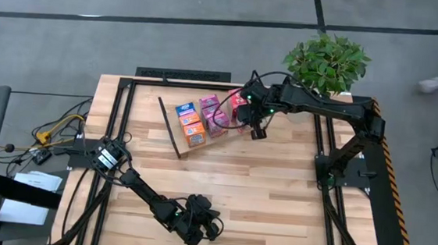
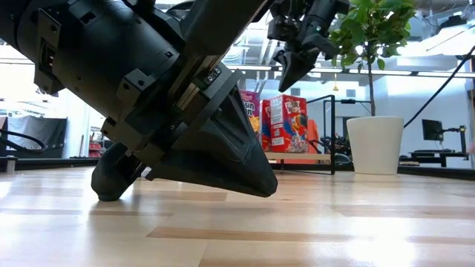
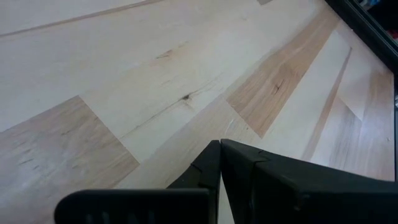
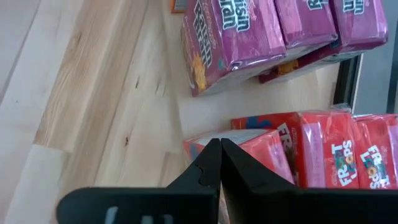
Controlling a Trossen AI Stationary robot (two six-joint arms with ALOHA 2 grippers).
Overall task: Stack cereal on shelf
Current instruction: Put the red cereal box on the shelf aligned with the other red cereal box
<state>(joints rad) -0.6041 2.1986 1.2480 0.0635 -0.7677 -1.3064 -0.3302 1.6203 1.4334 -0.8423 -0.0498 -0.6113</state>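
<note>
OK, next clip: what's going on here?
A two-armed robot is stacking cereal boxes on a small tilted shelf at the table's far side. The right pincer hovers shut just beside the red boxes, holding nothing. Magenta boxes and orange ones sit in rows on the shelf. The left pincer rests shut on the near tabletop.

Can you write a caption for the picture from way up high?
Right gripper hovers beside cereal boxes on the shelf; left gripper rests down front.
</note>
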